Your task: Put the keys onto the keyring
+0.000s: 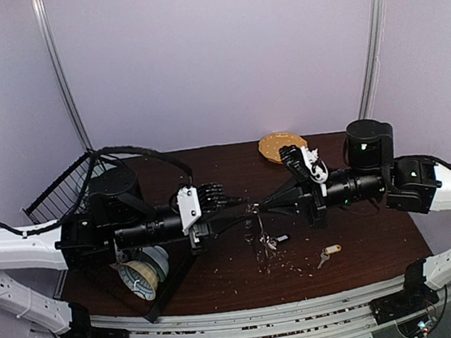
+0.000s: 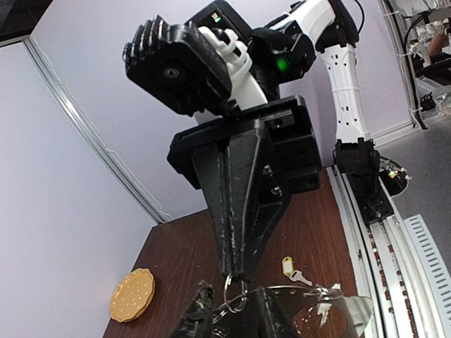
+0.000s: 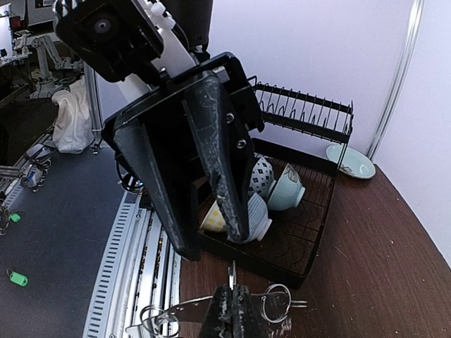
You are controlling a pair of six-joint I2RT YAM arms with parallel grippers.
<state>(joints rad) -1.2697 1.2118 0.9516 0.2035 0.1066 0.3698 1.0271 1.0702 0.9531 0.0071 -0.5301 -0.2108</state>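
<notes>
Not far in yet, by our read. The left gripper (image 3: 211, 243) has its fingers spread part way, with nothing clamped that we can see. The keyring (image 3: 182, 303) hangs mid-table where the two arms meet, and it looks pinched by the right gripper (image 2: 236, 273), whose fingers are pressed tight together. The black-and-white key (image 1: 281, 238) sits right by the loop, but we can't tell if it's actually threaded on. The yellow key (image 1: 327, 253) lies on the table, well apart to the right, so that one's definitely still to do. As for containers, the rack (image 3: 299, 107) on the left holds four bowls (image 3: 262, 176), tipped so we can't see anything in them. A shallow dish (image 3: 350, 162) sits outside the rack with nothing in it.
</notes>
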